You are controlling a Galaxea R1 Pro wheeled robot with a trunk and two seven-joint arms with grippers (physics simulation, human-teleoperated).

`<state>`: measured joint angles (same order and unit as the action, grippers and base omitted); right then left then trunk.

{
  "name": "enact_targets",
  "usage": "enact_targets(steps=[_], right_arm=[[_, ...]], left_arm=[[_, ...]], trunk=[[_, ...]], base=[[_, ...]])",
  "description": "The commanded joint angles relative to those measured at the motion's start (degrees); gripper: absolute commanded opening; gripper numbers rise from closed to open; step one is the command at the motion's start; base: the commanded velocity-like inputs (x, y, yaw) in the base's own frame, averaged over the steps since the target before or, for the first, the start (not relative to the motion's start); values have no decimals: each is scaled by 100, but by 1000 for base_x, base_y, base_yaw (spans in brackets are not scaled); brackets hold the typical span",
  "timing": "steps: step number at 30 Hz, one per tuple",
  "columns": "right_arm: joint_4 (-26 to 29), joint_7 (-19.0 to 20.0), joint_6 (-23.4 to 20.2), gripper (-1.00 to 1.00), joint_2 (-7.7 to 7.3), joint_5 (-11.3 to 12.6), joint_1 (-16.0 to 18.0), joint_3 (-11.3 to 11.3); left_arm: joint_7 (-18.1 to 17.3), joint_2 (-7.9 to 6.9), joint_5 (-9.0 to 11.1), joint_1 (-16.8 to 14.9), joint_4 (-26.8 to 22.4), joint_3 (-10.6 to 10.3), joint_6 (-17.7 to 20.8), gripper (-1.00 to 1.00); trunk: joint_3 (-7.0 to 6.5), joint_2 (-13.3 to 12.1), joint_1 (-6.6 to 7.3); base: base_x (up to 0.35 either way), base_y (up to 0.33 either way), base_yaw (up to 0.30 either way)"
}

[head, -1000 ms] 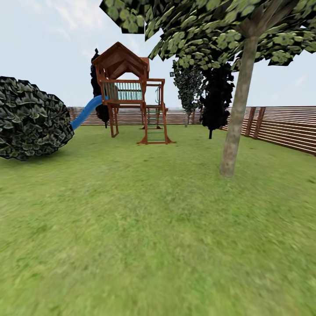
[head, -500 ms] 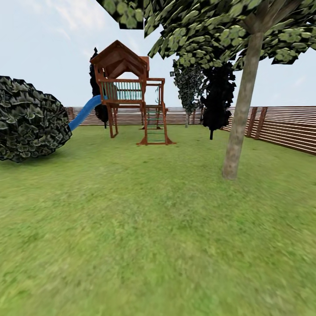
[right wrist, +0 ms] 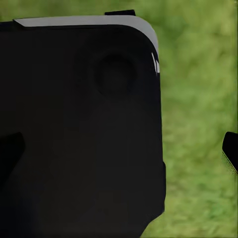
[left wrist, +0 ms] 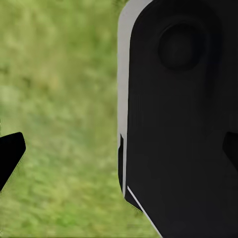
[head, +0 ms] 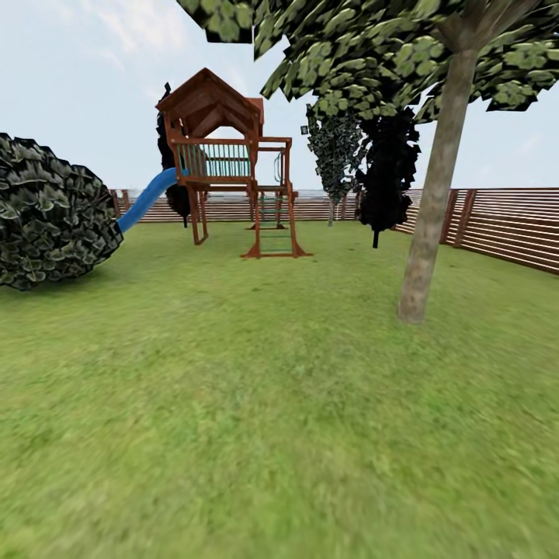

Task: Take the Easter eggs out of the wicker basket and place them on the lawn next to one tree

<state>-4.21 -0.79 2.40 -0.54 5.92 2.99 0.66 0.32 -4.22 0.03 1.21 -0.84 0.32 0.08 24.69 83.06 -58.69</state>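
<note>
In the left wrist view, a large black body with a pale grey edge (left wrist: 173, 124) is seen close to the camera, and a dark fingertip (left wrist: 10, 153) is seen at one edge, with blurred grass behind. How far the left jaws are parted cannot be told, and nothing is seen held in them. In the right wrist view, a similar black body with a grey rim (right wrist: 79, 134) is seen close up, with a dark fingertip (right wrist: 230, 148) at the edge over grass. The opening of the right jaws cannot be told either, and no object is seen between them.

In the head view, the lawn (head: 256, 435) is seen spreading from the near foreground to the fence, mottled green and bare in the near part. Further on, to the right, the tree (head: 431, 210) with the pale grey-beige trunk is seen standing on the lawn, its angular leaf clumps spread across the top of the view. To the left, a rounded dark bush (head: 50, 210) is seen resting on the grass. Behind these, a wooden play tower (head: 225, 163) with a blue slide (head: 144, 200) is placed near the middle. A near-black tree (head: 384, 167) and a grey-leaved tree (head: 334, 155) are seen beyond it, close to the brown slatted fence (head: 505, 225) that closes the garden.
</note>
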Motion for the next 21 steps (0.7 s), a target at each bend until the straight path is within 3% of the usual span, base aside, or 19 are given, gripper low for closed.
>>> enact_targets(steps=[1, 12, 21], right_arm=[[-18, 0, 25, 100, 1, 59, 9, 11], [-18, 0, 24, 100, 1, 59, 9, 13], [-18, 0, 27, 100, -2, 59, 9, 9]], left_arm=[[3, 0, 2, 3, -9, 3, 1, 100], [3, 0, 0, 3, -8, 3, 1, 100], [3, 0, 5, 3, -8, 3, 1, 100]], trunk=[[5, 2, -3], [5, 2, -3], [5, 2, -3]], base=[[328, 0, 0], [328, 0, -3], [328, 0, -154]])
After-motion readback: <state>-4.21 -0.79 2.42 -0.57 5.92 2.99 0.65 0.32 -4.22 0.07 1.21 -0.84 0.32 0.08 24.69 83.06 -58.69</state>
